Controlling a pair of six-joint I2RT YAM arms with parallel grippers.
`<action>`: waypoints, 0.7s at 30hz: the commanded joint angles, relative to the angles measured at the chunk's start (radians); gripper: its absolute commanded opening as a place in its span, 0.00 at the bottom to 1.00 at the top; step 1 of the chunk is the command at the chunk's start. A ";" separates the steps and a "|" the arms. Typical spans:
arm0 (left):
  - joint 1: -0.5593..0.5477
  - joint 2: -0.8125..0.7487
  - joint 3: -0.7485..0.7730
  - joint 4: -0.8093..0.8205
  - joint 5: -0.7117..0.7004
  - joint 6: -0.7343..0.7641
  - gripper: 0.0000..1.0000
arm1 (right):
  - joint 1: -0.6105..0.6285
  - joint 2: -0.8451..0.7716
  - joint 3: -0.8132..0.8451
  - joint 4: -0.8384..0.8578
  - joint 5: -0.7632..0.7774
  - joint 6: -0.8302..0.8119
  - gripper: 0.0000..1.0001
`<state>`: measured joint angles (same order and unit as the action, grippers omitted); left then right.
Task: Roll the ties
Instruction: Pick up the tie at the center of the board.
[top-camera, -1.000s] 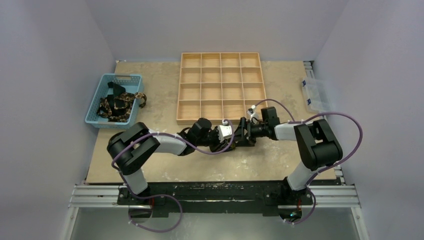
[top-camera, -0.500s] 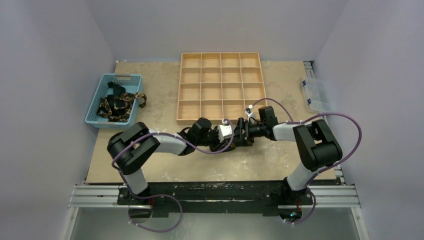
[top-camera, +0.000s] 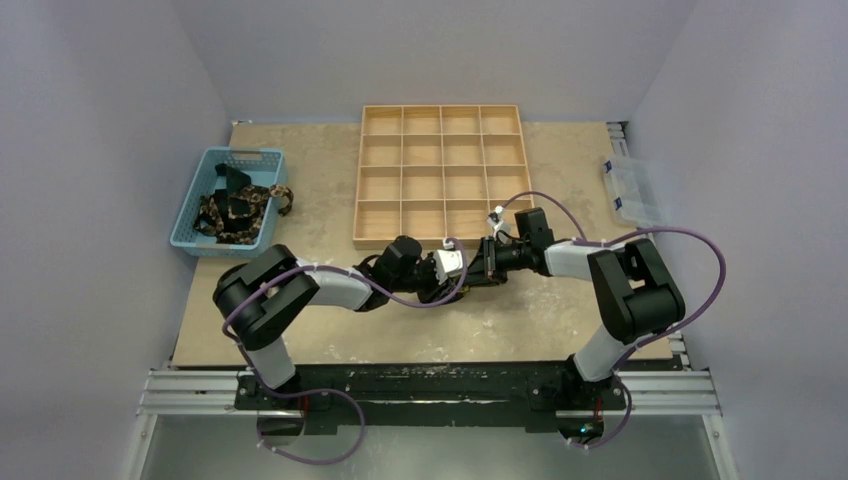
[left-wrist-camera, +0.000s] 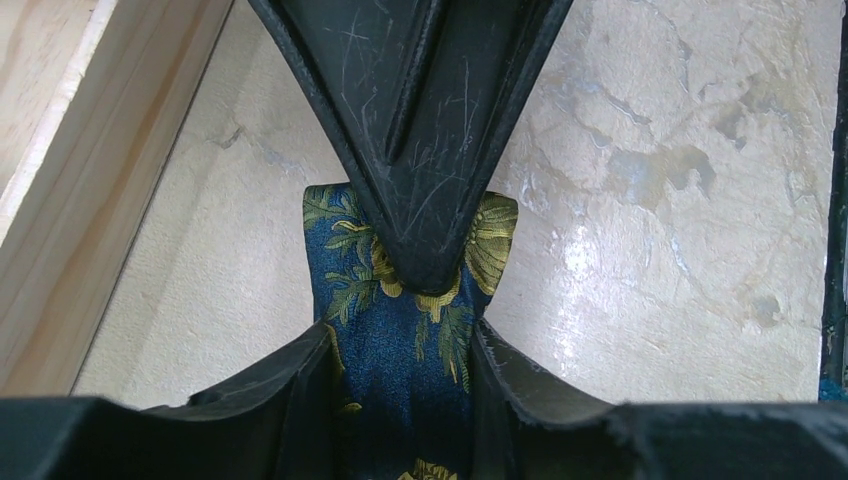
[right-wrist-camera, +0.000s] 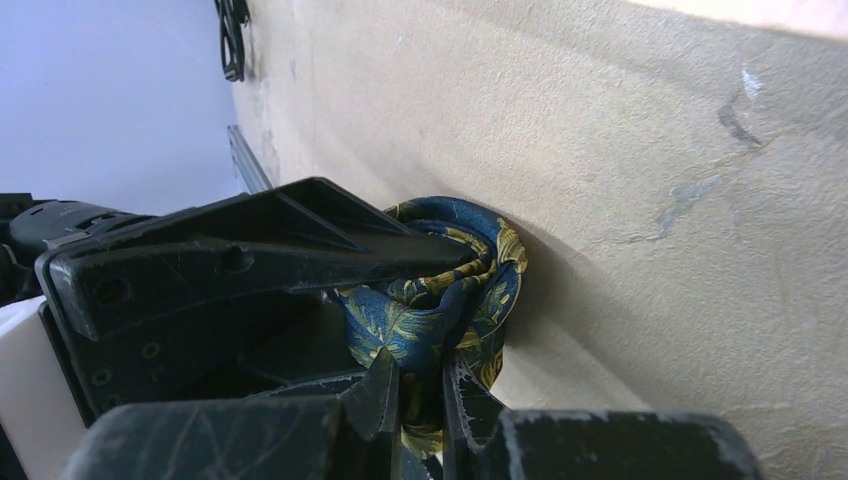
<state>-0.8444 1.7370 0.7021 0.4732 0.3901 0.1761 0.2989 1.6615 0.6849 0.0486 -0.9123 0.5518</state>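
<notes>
A rolled tie (left-wrist-camera: 400, 345), dark blue with yellow-green leaf print, sits on the table just in front of the wooden tray. My left gripper (left-wrist-camera: 400, 385) is partly open around it, one finger (left-wrist-camera: 270, 385) on each side of the fabric. My right gripper (right-wrist-camera: 420, 375) is pinched shut on the fabric of the same tie (right-wrist-camera: 445, 300), and one of its fingers (left-wrist-camera: 420, 150) lies across the roll's top. In the top view both grippers (top-camera: 468, 272) (top-camera: 484, 264) meet at the table's middle and hide the roll. More ties (top-camera: 236, 210) lie bunched in the blue basket (top-camera: 197, 175).
The wooden tray (top-camera: 358, 180) of square compartments stands directly behind the grippers, its edge (left-wrist-camera: 80, 190) close at the left. A clear plastic box (top-camera: 630, 190) sits at the right table edge. A thin black cable loop (right-wrist-camera: 232, 35) lies far off.
My right gripper has closed from open onto the rolled tie and moved slightly toward the tray. The left gripper stays around the tie.
</notes>
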 joint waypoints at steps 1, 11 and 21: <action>-0.001 -0.025 -0.061 -0.095 -0.003 -0.007 0.42 | 0.012 -0.033 0.018 -0.034 0.088 -0.033 0.00; 0.051 -0.258 -0.060 -0.076 -0.072 -0.102 0.73 | 0.014 -0.147 0.048 -0.090 0.174 -0.015 0.00; 0.137 -0.418 -0.003 -0.127 -0.122 -0.229 0.98 | 0.016 -0.231 0.174 -0.151 0.248 0.019 0.00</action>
<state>-0.7425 1.3678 0.6601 0.3492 0.3027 0.0277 0.3180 1.4826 0.7467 -0.0685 -0.7101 0.5613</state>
